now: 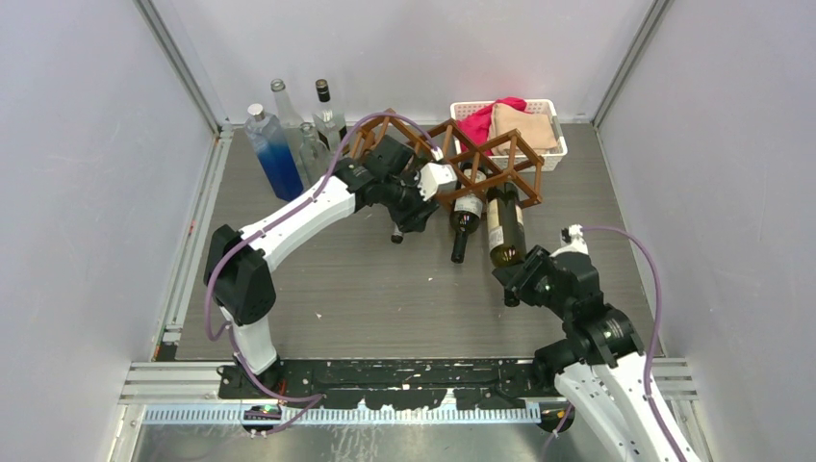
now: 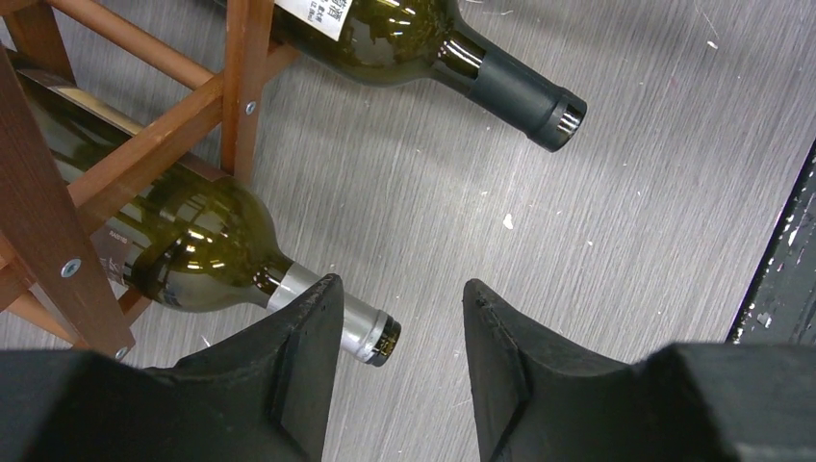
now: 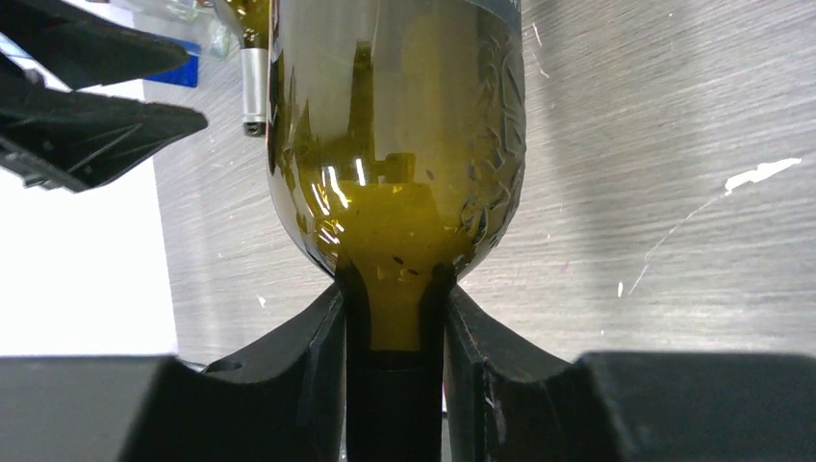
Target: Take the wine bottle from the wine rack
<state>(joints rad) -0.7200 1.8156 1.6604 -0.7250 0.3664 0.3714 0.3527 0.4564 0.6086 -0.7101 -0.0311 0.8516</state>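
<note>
The wine rack stands far centre. The wine bottle lies with its base at the rack's right end and its neck pointing near, pinched tight by the right gripper. That arm is folded low at the near right. The left gripper is part open and empty beside a silver-capped bottle.

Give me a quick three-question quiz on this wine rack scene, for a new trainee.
1. True or false: the right gripper is shut on the wine bottle at its neck.
2. The left gripper is: A open, B shut on a bottle, C holding a cloth?
3. Fill in: the white basket behind the wine rack holds ____.
Key: 1 true; 2 A; 3 cloths.
</note>
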